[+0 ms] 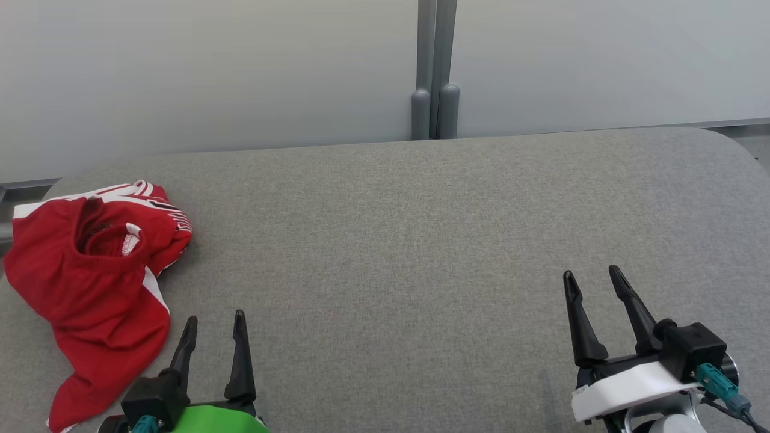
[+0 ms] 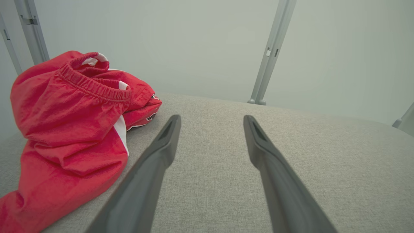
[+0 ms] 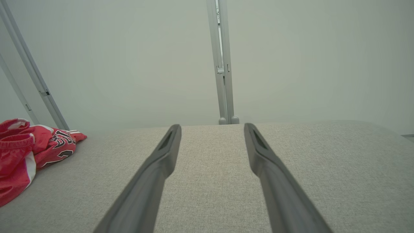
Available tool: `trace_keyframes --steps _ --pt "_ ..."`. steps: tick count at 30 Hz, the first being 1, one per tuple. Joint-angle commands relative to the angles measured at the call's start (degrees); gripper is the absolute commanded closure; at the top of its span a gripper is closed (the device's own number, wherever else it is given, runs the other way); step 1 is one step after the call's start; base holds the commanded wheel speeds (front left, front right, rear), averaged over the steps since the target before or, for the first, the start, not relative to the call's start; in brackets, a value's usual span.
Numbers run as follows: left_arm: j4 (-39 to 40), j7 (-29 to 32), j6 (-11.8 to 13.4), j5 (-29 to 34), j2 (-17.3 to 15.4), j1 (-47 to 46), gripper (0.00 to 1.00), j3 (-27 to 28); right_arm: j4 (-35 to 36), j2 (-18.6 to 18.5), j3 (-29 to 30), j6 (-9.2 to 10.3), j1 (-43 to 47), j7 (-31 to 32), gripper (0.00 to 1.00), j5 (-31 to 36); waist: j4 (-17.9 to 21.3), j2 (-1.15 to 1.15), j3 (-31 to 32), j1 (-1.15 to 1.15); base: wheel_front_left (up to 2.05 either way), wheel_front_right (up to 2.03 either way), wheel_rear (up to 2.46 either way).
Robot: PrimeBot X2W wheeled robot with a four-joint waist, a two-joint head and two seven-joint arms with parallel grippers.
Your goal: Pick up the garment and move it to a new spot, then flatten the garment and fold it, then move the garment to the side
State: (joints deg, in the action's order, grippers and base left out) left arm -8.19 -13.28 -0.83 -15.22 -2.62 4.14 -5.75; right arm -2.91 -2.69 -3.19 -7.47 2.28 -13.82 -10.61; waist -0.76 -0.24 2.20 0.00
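The garment (image 1: 96, 282) is a pair of red shorts with white stripes and an elastic waistband, lying crumpled at the far left of the grey table (image 1: 421, 240). It also lies at the left in the left wrist view, garment (image 2: 71, 129), and far left in the right wrist view, garment (image 3: 29, 152). My left gripper (image 1: 215, 322) stands open just right of the garment's lower end, apart from it, with nothing between its fingers. My right gripper (image 1: 592, 276) is open over the table's near right, far from the garment. The left gripper (image 2: 212, 119) and right gripper (image 3: 212, 127) both point along the bare cloth.
A pale wall with a grey upright post (image 1: 434, 72) stands behind the table's far edge. The table's rounded corners lie at the far left and far right. Bare grey cloth stretches from the garment across to the right side.
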Motion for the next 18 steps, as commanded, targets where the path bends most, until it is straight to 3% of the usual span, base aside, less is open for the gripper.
trace_keyframes --steps 1,18 --pt "-0.1 -0.6 0.1 0.5 -0.4 0.5 0.00 -0.2 0.4 -0.3 0.1 -0.04 0.8 -0.6 0.00 1.1 0.0 0.22 0.0 0.00 0.00 0.00 0.00" --pt "-1.0 -2.0 0.7 1.8 -0.4 1.0 0.00 -1.3 -0.6 -0.3 0.7 -0.03 1.4 -1.4 0.00 4.1 -0.2 0.24 0.7 0.00 0.00 0.00 0.00"
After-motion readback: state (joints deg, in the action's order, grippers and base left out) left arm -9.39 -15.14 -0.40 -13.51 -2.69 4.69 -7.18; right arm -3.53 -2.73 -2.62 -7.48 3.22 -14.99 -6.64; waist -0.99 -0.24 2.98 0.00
